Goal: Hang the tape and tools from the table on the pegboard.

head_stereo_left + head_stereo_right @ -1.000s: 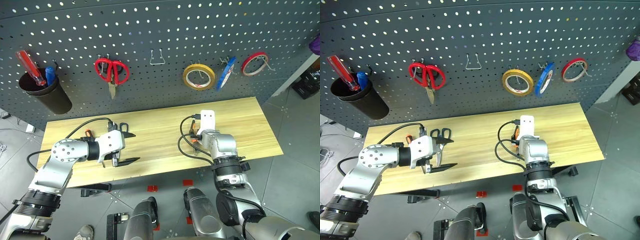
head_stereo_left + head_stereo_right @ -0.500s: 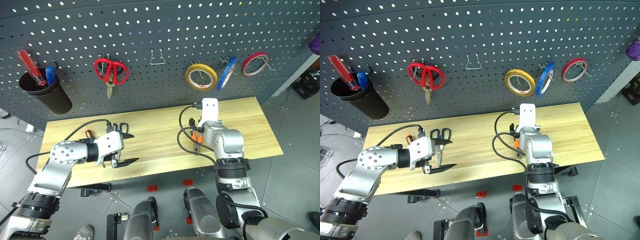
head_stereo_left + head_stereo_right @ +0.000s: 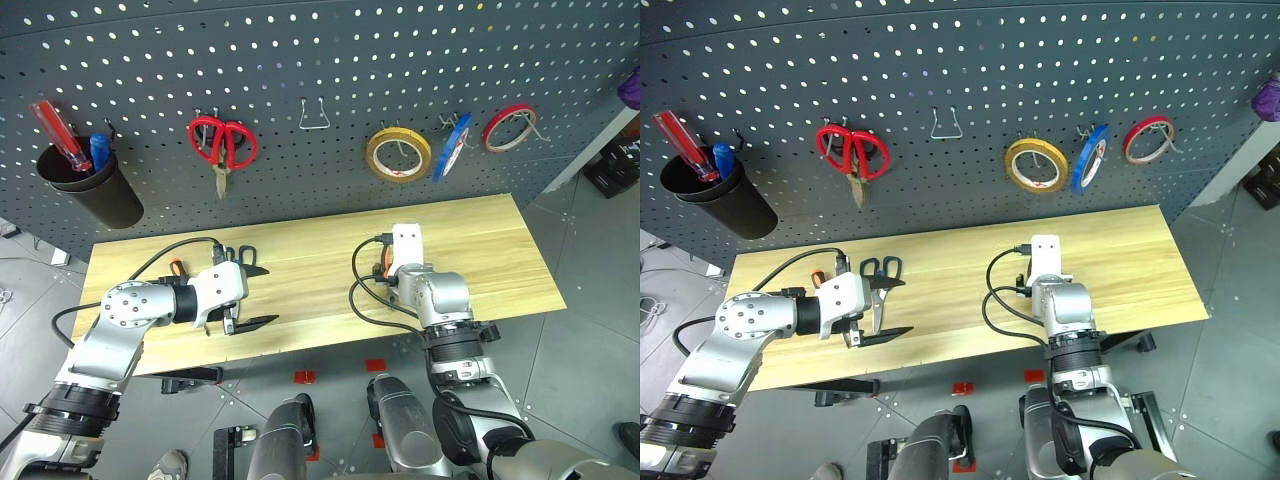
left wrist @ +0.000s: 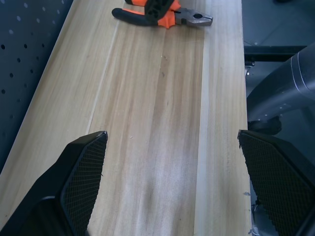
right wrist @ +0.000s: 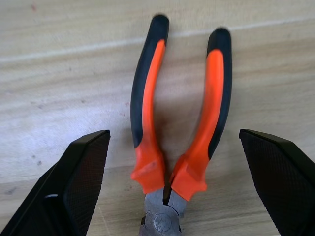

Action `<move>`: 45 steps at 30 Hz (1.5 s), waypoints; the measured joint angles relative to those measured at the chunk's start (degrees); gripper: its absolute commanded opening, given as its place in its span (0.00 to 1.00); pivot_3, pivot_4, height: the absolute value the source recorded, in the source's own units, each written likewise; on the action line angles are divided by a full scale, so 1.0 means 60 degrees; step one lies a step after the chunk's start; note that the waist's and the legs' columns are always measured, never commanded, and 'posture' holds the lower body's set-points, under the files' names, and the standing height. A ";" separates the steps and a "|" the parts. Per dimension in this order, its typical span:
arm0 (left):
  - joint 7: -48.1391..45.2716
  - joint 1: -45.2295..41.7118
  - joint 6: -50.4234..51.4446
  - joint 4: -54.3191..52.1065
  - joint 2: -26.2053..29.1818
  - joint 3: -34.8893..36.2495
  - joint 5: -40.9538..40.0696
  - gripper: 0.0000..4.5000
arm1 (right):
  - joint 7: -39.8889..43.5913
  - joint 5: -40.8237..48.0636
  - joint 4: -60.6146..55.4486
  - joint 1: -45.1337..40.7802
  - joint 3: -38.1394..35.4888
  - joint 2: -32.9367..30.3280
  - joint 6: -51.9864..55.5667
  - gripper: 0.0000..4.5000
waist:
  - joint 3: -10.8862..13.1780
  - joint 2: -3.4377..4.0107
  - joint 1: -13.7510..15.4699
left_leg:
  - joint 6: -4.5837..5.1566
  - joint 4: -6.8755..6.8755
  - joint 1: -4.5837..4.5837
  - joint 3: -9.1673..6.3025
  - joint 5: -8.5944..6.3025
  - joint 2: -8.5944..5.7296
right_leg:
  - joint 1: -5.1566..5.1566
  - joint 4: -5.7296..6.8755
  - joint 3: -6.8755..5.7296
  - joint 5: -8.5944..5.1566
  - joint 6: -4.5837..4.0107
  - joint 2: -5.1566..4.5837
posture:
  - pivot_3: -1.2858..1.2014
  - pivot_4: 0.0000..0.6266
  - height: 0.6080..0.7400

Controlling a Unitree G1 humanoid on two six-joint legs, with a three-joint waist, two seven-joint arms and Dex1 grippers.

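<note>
The right gripper [image 5: 170, 182], fingers spread wide and empty, hovers over the orange-handled pliers [image 5: 179, 123] lying flat on the table [image 3: 500, 250], handles pointing to twelve o'clock between the fingers; left gripper [image 4: 172, 187] farther off.

The table [image 3: 500, 250], a light wood-grain top, spans the middle of the head views. Blue-handled scissors [image 3: 881, 267] and a screwdriver [image 3: 177, 266] lie at centre left. Orange-handled pliers [image 5: 179, 123] lie flat near the centre, handles spread apart.
</note>
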 measured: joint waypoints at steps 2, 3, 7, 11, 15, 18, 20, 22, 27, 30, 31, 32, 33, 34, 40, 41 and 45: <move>-0.0003 -0.0001 0.0005 0.0000 -0.0003 0.0000 -0.0001 0.99 | -0.0014 -0.0001 0.0461 -0.0004 0.0014 0.0000 -0.0297 1.00 | -0.0002 -0.0002 -0.0002 | 0.0000 0.0000 0.0001 0.0001 0.0000 0.0000 | 0.0001 0.0000 0.0000 0.0000 0.0000 0.0000 | 0.38 0.44 1.00; -0.0003 -0.0004 0.0006 0.0000 -0.0004 0.0000 -0.0002 0.99 | -0.0013 -0.0001 0.0726 -0.0006 0.0030 -0.0001 -0.0457 1.00 | -0.0002 -0.0003 -0.0003 | 0.0000 0.0000 0.0000 0.0001 0.0000 0.0000 | 0.0001 0.0000 -0.0001 0.0000 0.0000 0.0000 | 0.38 0.44 1.00; -0.0004 -0.0014 0.0013 -0.0004 -0.0024 0.0000 -0.0001 0.99 | 0.0057 -0.0002 0.1435 -0.0175 0.0134 -0.0010 -0.1172 0.91 | -0.0031 -0.0025 -0.0020 | 0.0000 0.0002 0.0007 0.0002 0.0000 0.0006 | 0.0008 0.0000 -0.0001 0.0000 0.0000 0.0008 | 0.38 0.44 1.00; 0.0011 -0.0013 0.0017 -0.0005 -0.0028 0.0000 -0.0001 0.99 | 0.0167 -0.0008 0.2137 -0.0514 0.0143 -0.0036 -0.1631 0.65 | -0.0051 -0.0034 -0.0021 | 0.0000 0.0004 0.0009 0.0001 0.0000 0.0006 | 0.0012 0.0000 -0.0001 0.0000 0.0000 0.0008 | 0.39 0.43 1.00; 0.0035 0.0023 0.0105 -0.0048 -0.0057 0.0012 -0.0009 0.99 | 0.0406 -0.0049 0.2536 -0.0673 0.0312 -0.0149 -0.1936 0.59 | -0.0065 -0.0045 -0.0019 | 0.0000 0.0005 0.0010 0.0000 0.0000 0.0007 | 0.0013 0.0000 -0.0001 0.0000 0.0000 0.0008 | 0.39 0.44 1.00; 0.0135 0.0206 0.0264 -0.0290 -0.0148 0.0100 -0.0117 0.99 | 0.0803 -0.0063 0.2362 -0.0565 0.0539 -0.0287 -0.1902 0.59 | -0.0067 -0.0046 -0.0013 | 0.0000 0.0004 0.0009 0.0000 0.0000 0.0007 | 0.0012 -0.0001 0.0001 0.0000 0.0000 0.0008 | 0.39 0.44 1.00; 0.0307 0.0401 0.0524 -0.0451 -0.0266 0.0316 -0.0358 0.99 | 0.1111 -0.0050 0.1599 -0.0183 0.0797 -0.0339 -0.1635 0.59 | -0.0066 -0.0044 -0.0007 | 0.0000 0.0003 -0.0002 -0.0001 0.0000 0.0011 | 0.0000 -0.0001 0.0001 0.0000 0.0000 0.0009 | 0.39 0.44 1.00; 0.0530 0.0688 0.0896 -0.0694 -0.0335 0.0737 -0.0673 0.99 | 0.1491 -0.0022 0.0184 0.0487 0.1219 -0.0402 -0.1412 0.59 | -0.0064 -0.0041 0.0009 | 0.0000 0.0003 -0.0017 0.0000 0.0000 0.0015 | -0.0016 -0.0002 0.0004 0.0000 0.0000 0.0013 | 0.39 0.44 1.00; 0.1175 0.1337 0.1641 -0.1443 -0.0802 0.1569 -0.1435 0.99 | 0.2122 -0.0073 -0.3172 0.1804 0.2198 -0.0853 -0.1314 0.59 | -0.0064 -0.0042 0.0048 | 0.0000 0.0006 -0.0020 -0.0002 -0.0001 0.0016 | -0.0017 -0.0001 0.0004 0.0000 0.0001 0.0014 | 0.40 0.45 1.00; 0.1406 0.1747 0.1915 -0.1933 -0.1081 0.1860 -0.1896 0.99 | 0.2392 -0.0144 -0.4832 0.2454 0.2871 -0.1039 -0.1653 0.59 | -0.0064 -0.0042 0.0055 | -0.0001 0.0006 -0.0019 -0.0004 -0.0001 0.0021 | -0.0018 0.0000 0.0005 0.0000 0.0000 0.0018 | 0.40 0.46 1.00; 0.1518 0.1843 0.2053 -0.2086 -0.1153 0.2029 -0.2076 0.99 | 0.2460 -0.0184 -0.5303 0.2577 0.3101 -0.1026 -0.1848 0.59 | -0.0064 -0.0042 0.0056 | -0.0001 0.0007 -0.0019 -0.0004 -0.0001 0.0024 | -0.0019 0.0001 0.0005 0.0000 0.0000 0.0022 | 0.40 0.47 1.00; 0.1591 0.1915 0.2147 -0.2200 -0.1202 0.2193 -0.2253 0.99 | 0.2487 -0.0185 -0.5639 0.2606 0.3260 -0.0983 -0.2024 0.59 | -0.0064 -0.0042 0.0055 | -0.0001 0.0007 -0.0019 -0.0002 -0.0001 0.0029 | -0.0021 0.0001 0.0008 0.0000 0.0001 0.0029 | 0.40 0.47 1.00; 0.1707 0.1978 0.2300 -0.2325 -0.1213 0.2406 -0.2431 0.99 | 0.2486 -0.0180 -0.5996 0.2599 0.3379 -0.0793 -0.2260 0.59 | -0.0064 -0.0042 0.0059 | -0.0002 0.0008 -0.0018 -0.0002 -0.0001 0.0039 | -0.0022 0.0001 0.0008 0.0000 0.0000 0.0037 | 0.40 0.47 1.00; 0.1773 0.2034 0.2426 -0.2412 -0.1212 0.2600 -0.2573 0.99 | 0.2485 -0.0179 -0.6218 0.2531 0.3473 -0.0594 -0.2504 0.59 | -0.0064 -0.0042 0.0065 | -0.0004 0.0009 -0.0017 -0.0001 -0.0002 0.0051 | -0.0021 0.0000 0.0008 0.0000 0.0000 0.0047 | 0.40 0.47 1.00; 0.2312 0.1903 0.3188 -0.2932 -0.1263 0.2984 -0.3094 0.99 | 0.2551 -0.0181 -0.5845 0.0309 0.3577 0.0013 -0.4379 0.59 | -0.0063 -0.0043 0.0199 | -0.0012 0.0011 -0.0018 0.0004 -0.0001 0.0076 | -0.0028 -0.0005 0.0005 0.0009 -0.0014 0.0075 | 0.41 0.48 1.00; 0.2393 0.1829 0.3298 -0.3065 -0.1267 0.3010 -0.3164 0.99 | 0.2577 -0.0175 -0.5668 -0.0042 0.3540 0.0005 -0.4739 0.59 | -0.0064 -0.0044 0.0243 | -0.0015 0.0011 -0.0017 0.0004 -0.0003 0.0085 | -0.0026 -0.0008 0.0003 0.0009 -0.0015 0.0082 | 0.41 0.48 1.00; 0.2751 0.1673 0.3562 -0.3406 -0.1306 0.3051 -0.3259 0.99 | 0.2568 -0.0092 -0.4163 -0.1076 0.3221 -0.0014 -0.5640 0.59 | -0.0062 -0.0044 0.0335 | -0.0023 0.0015 -0.0018 0.0007 0.0001 0.0087 | -0.0025 -0.0007 0.0002 0.0022 -0.0036 0.0082 | 0.42 0.50 1.00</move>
